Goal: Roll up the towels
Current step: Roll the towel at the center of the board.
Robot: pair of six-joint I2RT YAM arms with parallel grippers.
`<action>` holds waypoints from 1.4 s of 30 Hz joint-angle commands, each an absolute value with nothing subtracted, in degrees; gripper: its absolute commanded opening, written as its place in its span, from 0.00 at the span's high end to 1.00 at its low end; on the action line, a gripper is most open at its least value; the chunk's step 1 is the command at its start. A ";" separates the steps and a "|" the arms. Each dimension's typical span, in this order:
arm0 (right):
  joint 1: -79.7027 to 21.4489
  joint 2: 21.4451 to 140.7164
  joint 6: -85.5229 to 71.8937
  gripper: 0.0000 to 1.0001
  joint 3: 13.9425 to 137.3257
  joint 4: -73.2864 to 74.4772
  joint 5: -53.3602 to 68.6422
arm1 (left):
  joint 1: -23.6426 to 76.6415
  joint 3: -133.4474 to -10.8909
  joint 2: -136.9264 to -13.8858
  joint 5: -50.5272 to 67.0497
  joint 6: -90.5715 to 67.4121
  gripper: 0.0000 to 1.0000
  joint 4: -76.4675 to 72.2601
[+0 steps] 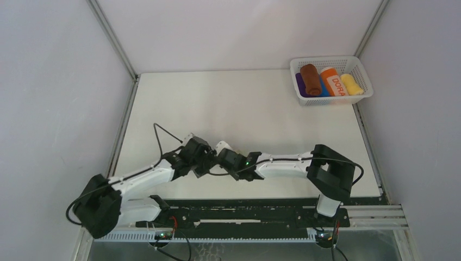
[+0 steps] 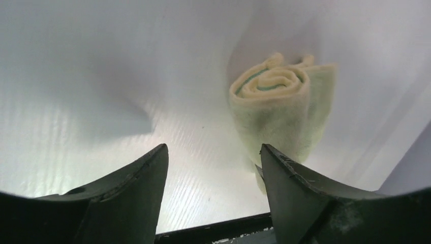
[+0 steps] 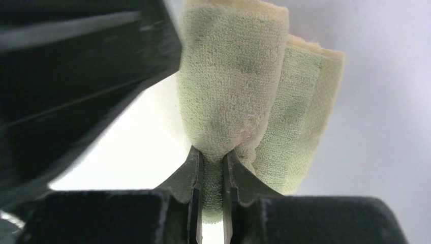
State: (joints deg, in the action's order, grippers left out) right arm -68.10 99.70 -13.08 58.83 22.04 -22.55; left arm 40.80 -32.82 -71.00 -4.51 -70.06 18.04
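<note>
So the teal-and-cream towel (image 3: pixel 228 76) is wound into a roll, and its near end is pinched between the jaws of the right gripper (image 3: pixel 212 170), which are almost closed on a thin bit of cloth. The rest of the roll sticks out straight ahead of those fingertips. The left gripper (image 2: pixel 213 157) is open with nothing in it. The roll's spiral end is seen just ahead of it, off to one side rather than between the fingers.

Best guess is that the roll gets let go on the table next. Only an outer layer seems to be caught, so the jaws should be opened fully and the arm drawn back slowly, or the coil could be pulled loose.

Both arms are stretched low over the table, with the wrists angled inward and nearly meeting. The rust-brown towel (image 1: pixel 311 79) is parked, rolled, in the basket (image 1: pixel 334 100), far beyond both grippers.
</note>
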 commanded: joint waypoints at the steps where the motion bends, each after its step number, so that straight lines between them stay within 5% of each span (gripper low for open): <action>1: -61.69 97.97 -16.54 1.00 56.42 15.39 5.63 | 40.48 -29.48 -59.98 -9.80 -72.40 0.27 20.82; 9: -47.62 97.96 -33.44 1.00 41.19 -13.30 35.01 | 40.08 -26.83 -50.09 -9.53 -70.92 0.24 17.89; 21: -35.57 117.65 -61.51 0.98 31.44 -52.45 55.39 | 40.10 -29.33 -62.59 -2.63 -69.99 0.24 6.46; 35: -33.62 117.76 -57.72 0.95 28.87 -43.33 52.03 | 40.08 -33.83 -74.70 -0.77 -68.60 0.39 4.47; 42: -34.86 107.79 -47.28 0.77 31.40 -29.50 47.36 | 40.58 -32.84 -78.40 -0.12 -69.23 0.45 4.47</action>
